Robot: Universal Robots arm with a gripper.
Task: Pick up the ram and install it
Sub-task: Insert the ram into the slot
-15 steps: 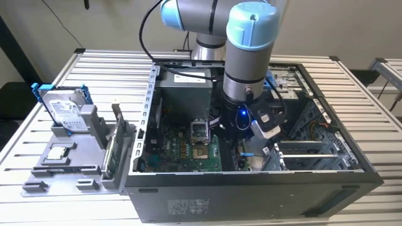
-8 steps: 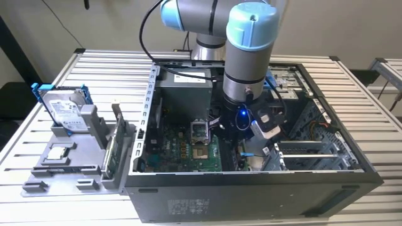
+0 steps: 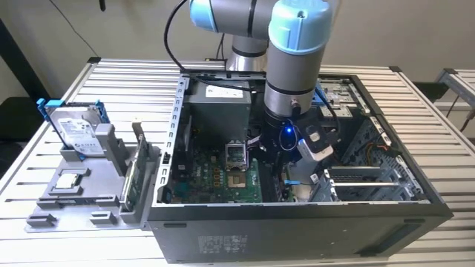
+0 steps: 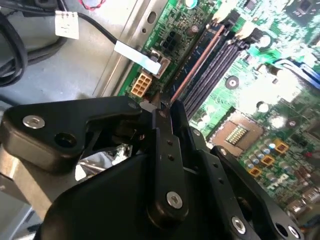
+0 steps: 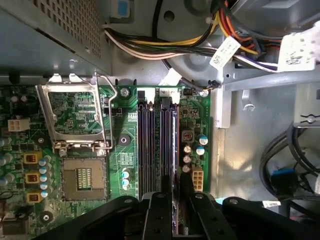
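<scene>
Tool (image 5: 170,200) is slightly open at the ram (image 5: 174,150), which we see edge-on over the outermost memory slot (image 4: 200,60) of the motherboard (image 5: 120,155), its long axis parallel to the slots.

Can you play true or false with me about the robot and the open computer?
1. The robot's end effector is down inside the open computer case. True.
2. The ram is lying on the table outside the case. False: it stands edge-down along a memory slot on the green motherboard, at the end effector's tip.
3. The hard drive with blue rails is sitting inside the computer. False: it stands in a grey holder on the table, at the exterior view's left.
4. The processor socket is open, with its metal frame flipped up. True.
5. The computer case has its side cover on. False: the side is open and the motherboard shows.
</scene>
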